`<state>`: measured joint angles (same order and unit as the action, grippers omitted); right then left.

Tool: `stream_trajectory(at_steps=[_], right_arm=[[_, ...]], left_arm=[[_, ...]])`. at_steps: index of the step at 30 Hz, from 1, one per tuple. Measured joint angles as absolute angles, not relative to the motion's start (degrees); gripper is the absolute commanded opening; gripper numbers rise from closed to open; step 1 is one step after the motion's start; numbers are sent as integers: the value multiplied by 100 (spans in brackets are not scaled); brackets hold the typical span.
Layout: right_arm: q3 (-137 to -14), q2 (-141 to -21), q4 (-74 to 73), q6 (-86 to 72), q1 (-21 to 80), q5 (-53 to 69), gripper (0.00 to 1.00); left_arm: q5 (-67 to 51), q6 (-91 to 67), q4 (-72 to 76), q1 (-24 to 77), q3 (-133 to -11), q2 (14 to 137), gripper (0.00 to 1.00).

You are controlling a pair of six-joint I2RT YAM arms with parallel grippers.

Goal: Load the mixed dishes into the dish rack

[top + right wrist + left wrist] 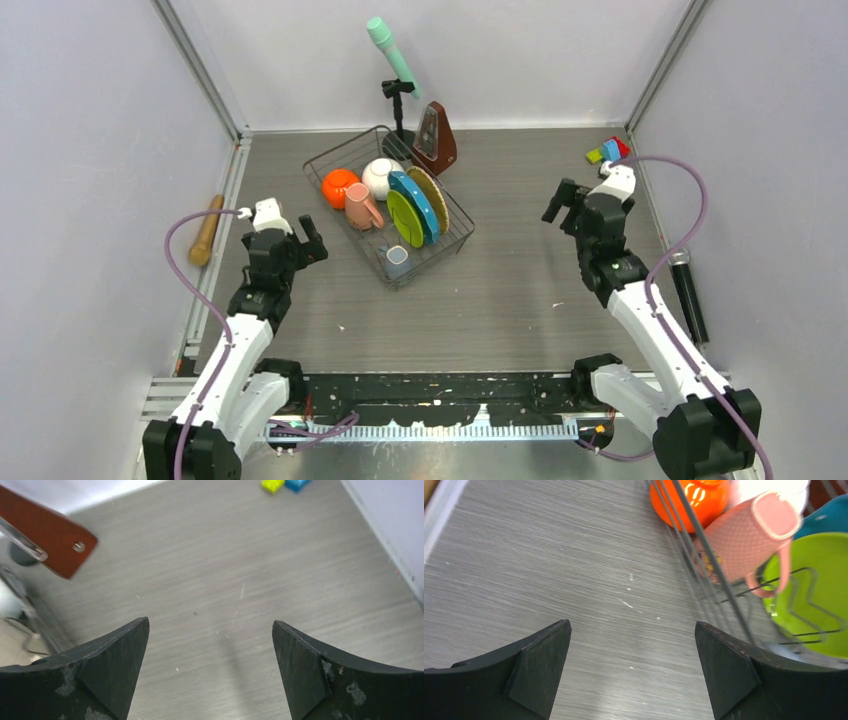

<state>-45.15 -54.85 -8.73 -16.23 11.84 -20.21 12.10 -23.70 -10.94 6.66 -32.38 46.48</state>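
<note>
near the middle of the grey worktop (520,280) sits the dish rack (434,261), set at an angle, with every dish inside it. the orange bowl (339,187) and the white bowl (381,177) lie side by side at its far left end, and the pink mug (362,207) leans tilted just in front of them, close to the wire wall. three plates stand on edge in the prongs, packed close: the lime green plate (405,220) nearest the arms, the blue white-dotted plate (420,205) behind it, then the yellow woven-pattern plate (434,195). the small grey mug (397,260) sits in the rack's near corner. the brown metronome (436,140) stands at the rack's far side; whether it touches the wire i cannot tell. the wooden rolling pin (206,230) lies by the left wall, well apart from the rack. a few coloured toy blocks (608,151) rest in the far right corner. the left fingers (312,243) hover just left of the rack, spread wide and grasping nothing; the left wrist view shows bare worktop between them, with the rack wires, orange bowl, pink mug and green plate ahead to the right. the right fingers (556,205) hang well to the right of the rack, likewise released and holding nothing, with the metronome's brown edge at the upper left of the right wrist view
</note>
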Motion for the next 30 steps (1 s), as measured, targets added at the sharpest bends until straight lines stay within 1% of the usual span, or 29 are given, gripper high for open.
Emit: stream_trajectory(at_steps=[3, 5, 9, 10, 13, 18, 20, 22, 25, 30], right_arm=[[-3795, -5522, -344, -1798, 1140, -2228, 100], [-3273, -5682, 113, -1822, 1140, -2370, 100], [-2753, -5887, 591, -1800, 1120, -2596, 100], [-2714, -5902, 670, -1791, 1107, -2635, 100], [-2530, -6029, 1286, -1754, 1007, -2692, 100], [-2469, -6615, 2014, -1664, 681, -2687, 100], [-2408, -6928, 2432, -1608, 587, -2692, 100], [-2316, -7227, 2777, -1533, 548, -2714, 100], [-2093, -7634, 3277, -1400, 528, -2799, 100], [-1870, -8044, 4180, -1223, 373, -2875, 98]], left_arm=[[1400, -1719, -336, 668, -2735, 4735, 99], [1601, -1332, -12, 666, -2689, 5024, 100], [2130, -851, 613, 668, -2738, 5800, 100], [2259, -823, 703, 666, -2738, 5924, 99], [2574, -663, 1251, 663, -2504, 6136, 91], [2410, -711, 2231, 661, -1896, 6200, 87], [2329, -753, 2716, 663, -1811, 6545, 87], [2272, -744, 3098, 661, -1811, 6958, 83], [2132, -622, 3658, 661, -1798, 7531, 81], [1876, -379, 4600, 663, -1785, 8261, 83]])
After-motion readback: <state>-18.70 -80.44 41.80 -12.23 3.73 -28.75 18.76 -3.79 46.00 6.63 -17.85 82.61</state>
